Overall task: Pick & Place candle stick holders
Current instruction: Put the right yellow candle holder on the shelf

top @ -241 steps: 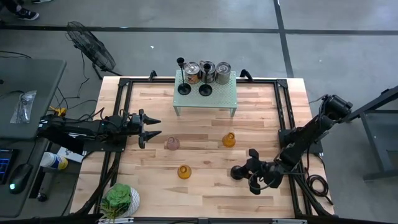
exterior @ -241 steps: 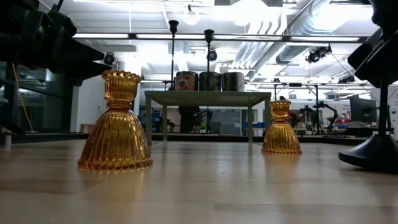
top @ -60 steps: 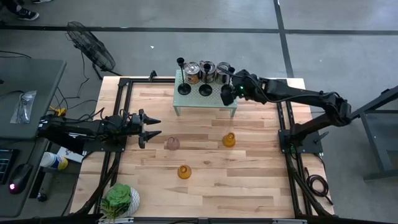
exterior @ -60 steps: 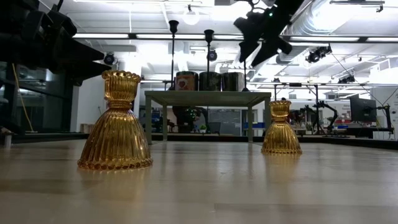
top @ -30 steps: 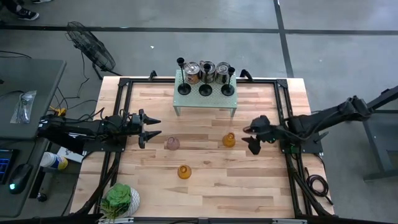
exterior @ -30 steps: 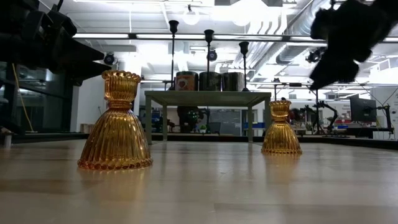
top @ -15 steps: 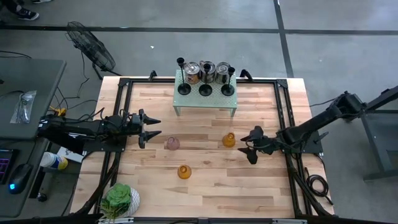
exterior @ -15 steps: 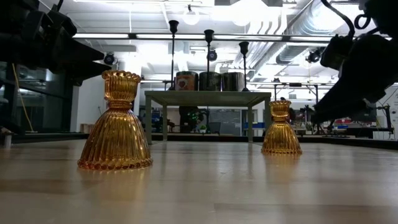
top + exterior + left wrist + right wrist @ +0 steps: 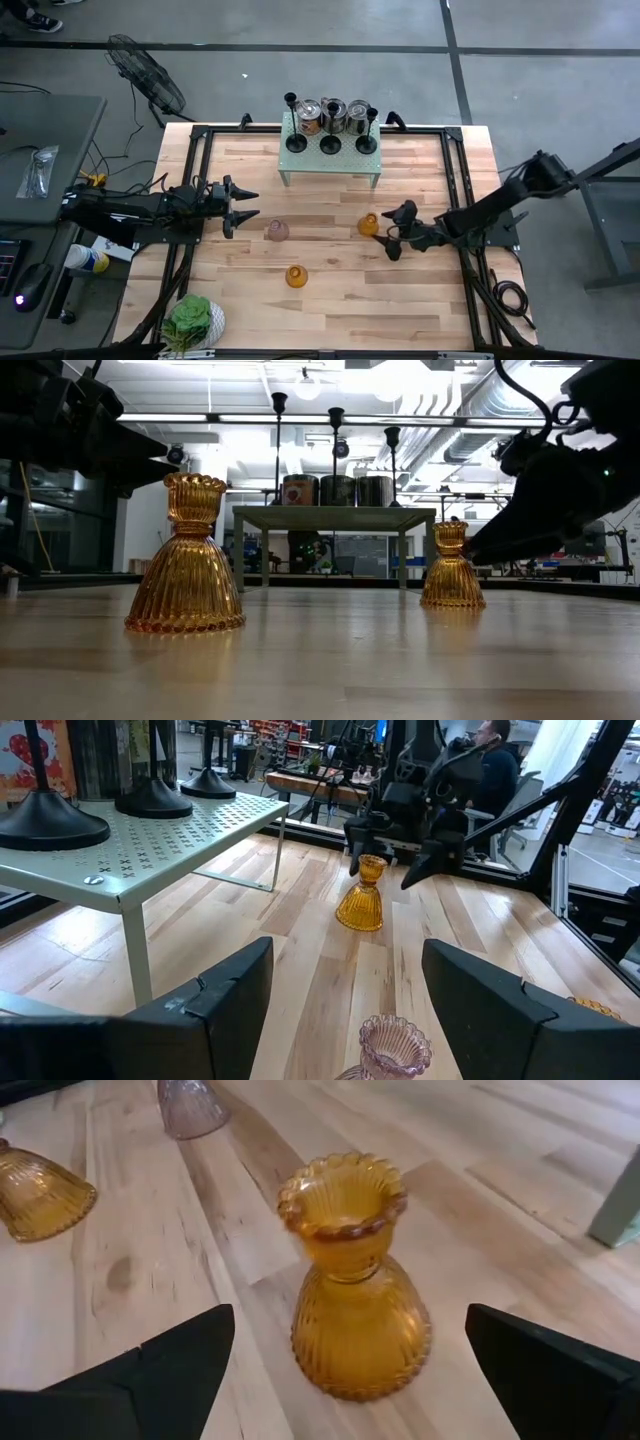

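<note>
Three black candle stick holders [image 9: 330, 144] stand on their round bases on the green perforated stand [image 9: 352, 160]. On the table stand a pink glass holder [image 9: 277, 231], a near amber holder [image 9: 296, 276] and a right-hand amber holder [image 9: 368, 225] [image 9: 350, 1280]. My right gripper [image 9: 391, 233] is open just right of that amber holder, low over the table. Its fingers point left at the holder and touch nothing. My left gripper [image 9: 246, 205] waits open at the left, with the pink holder [image 9: 393, 1045] ahead of it.
Three metal cans [image 9: 333, 114] stand behind the black holders on the stand. A potted green plant [image 9: 190, 320] sits at the near left corner. A black frame [image 9: 458, 190] runs around the tabletop. Bare wood lies between the stand and the glass holders.
My right gripper has come down and gone toward the table's far edge, up to the right-hand amber holder, and its jaws have spread wider. The holders have stayed where they were.
</note>
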